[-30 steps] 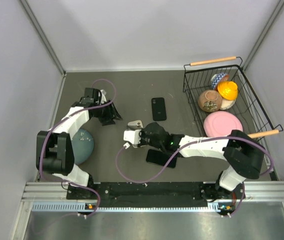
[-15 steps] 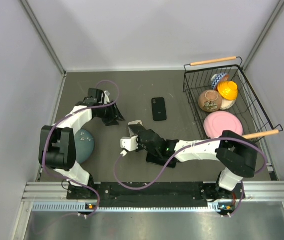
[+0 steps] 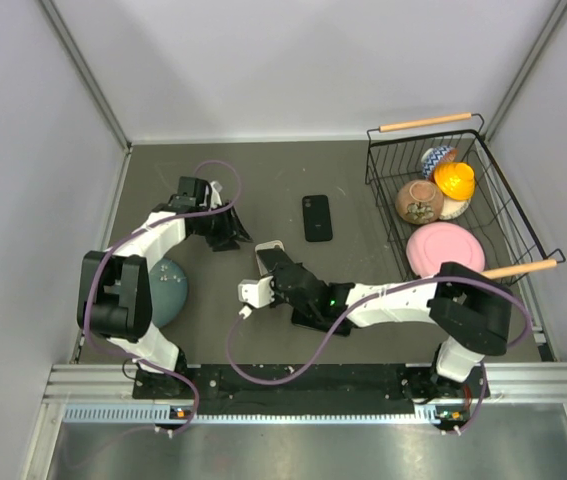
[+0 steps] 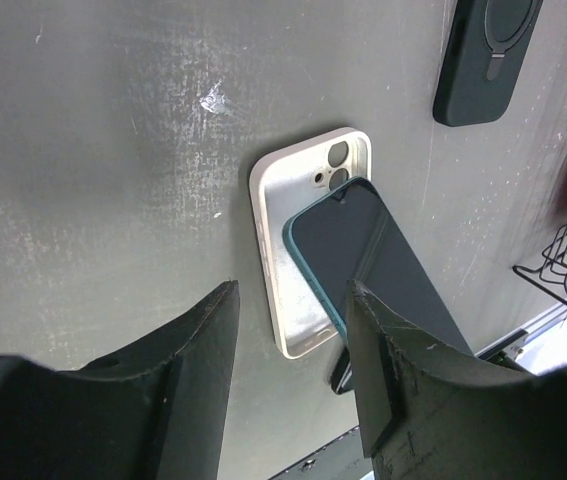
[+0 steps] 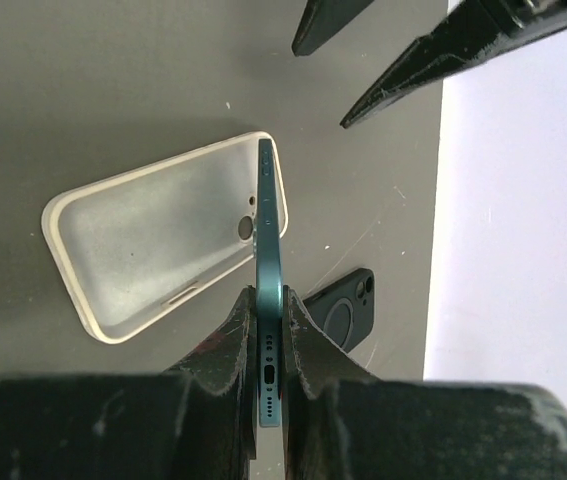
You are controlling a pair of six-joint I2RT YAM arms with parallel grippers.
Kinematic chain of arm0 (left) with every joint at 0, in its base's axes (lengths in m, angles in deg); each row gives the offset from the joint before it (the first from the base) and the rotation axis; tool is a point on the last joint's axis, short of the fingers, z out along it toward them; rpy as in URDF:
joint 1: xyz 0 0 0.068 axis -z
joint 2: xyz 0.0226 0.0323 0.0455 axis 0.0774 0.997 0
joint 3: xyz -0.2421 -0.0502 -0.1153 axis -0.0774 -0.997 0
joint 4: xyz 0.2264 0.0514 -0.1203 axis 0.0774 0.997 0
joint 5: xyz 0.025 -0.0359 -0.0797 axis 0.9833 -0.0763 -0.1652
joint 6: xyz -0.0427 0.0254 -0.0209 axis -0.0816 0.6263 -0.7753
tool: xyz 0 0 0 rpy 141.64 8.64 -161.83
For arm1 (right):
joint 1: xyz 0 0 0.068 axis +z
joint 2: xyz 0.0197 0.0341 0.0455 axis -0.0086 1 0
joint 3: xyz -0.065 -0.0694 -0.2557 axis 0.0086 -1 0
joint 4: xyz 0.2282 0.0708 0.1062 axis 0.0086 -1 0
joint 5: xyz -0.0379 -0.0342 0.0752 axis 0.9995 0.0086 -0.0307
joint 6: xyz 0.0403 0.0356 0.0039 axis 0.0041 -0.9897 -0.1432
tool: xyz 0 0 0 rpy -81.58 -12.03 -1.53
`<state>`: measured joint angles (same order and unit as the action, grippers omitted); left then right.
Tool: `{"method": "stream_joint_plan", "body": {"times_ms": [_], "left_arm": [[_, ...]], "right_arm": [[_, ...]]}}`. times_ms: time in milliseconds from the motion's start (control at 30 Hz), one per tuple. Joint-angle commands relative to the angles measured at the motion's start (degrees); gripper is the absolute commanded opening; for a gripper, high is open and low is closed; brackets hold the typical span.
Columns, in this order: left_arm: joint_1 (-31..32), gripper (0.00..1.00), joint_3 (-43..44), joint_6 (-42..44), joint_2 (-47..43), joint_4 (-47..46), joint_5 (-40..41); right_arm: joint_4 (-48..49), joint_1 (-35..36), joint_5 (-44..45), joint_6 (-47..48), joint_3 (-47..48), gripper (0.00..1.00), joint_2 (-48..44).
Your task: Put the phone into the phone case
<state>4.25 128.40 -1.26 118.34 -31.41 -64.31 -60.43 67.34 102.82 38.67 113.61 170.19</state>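
Observation:
A teal phone (image 5: pixel 268 230) is held edge-on in my right gripper (image 5: pixel 268 325), which is shut on its bottom end. Its top end leans down into the open white phone case (image 5: pixel 153 235) lying on the dark table. In the left wrist view the phone (image 4: pixel 363 250) lies slanted across the case (image 4: pixel 288 250), near the camera cut-out. In the top view the right gripper (image 3: pixel 281 272) is just in front of the case (image 3: pixel 266 246). My left gripper (image 4: pixel 288 380) is open and empty, hovering a little left of the case (image 3: pixel 225 232).
A black magnetic case (image 3: pixel 317 217) lies behind the white one. Another dark flat item (image 3: pixel 313 318) lies under the right arm. A wire basket (image 3: pixel 483 180) with bowls and a pink plate (image 3: pixel 445 247) stands at the right. A blue-grey bowl (image 3: pixel 163 285) sits at the left.
My right gripper has turned a little with the phone, keeping it over the white case. My left gripper has shifted slightly right towards the case.

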Motion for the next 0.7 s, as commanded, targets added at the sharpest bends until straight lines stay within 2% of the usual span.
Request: {"method": "stream_joint_plan", "body": {"times_ms": [0, 300, 433, 567, 667], "left_arm": [[0.89, 0.51, -0.24, -0.59, 0.19, -2.40, -0.77], [1.24, 0.51, -1.03, -0.41, 0.46, -2.40, -0.76], [1.59, 0.51, -1.03, -0.24, 0.46, -2.31, -0.33], [2.12, 0.51, -1.12, 0.03, 0.63, -2.22, 0.03], [2.56, 0.50, -1.21, 0.38, 1.33, -2.14, 0.11]], "right_arm": [[4.86, 3.27, 5.30, 2.77, -0.19, 0.06, 2.61], [-0.58, 5.20, 7.68, -1.97, 1.48, 0.16, 5.70], [-3.21, 5.29, 6.54, -4.60, 2.01, 0.24, 5.35], [-4.45, 5.29, 5.84, -5.93, 2.45, 0.26, 5.87], [-4.98, 5.29, 5.66, -6.89, 2.97, 0.33, 6.49]]}}
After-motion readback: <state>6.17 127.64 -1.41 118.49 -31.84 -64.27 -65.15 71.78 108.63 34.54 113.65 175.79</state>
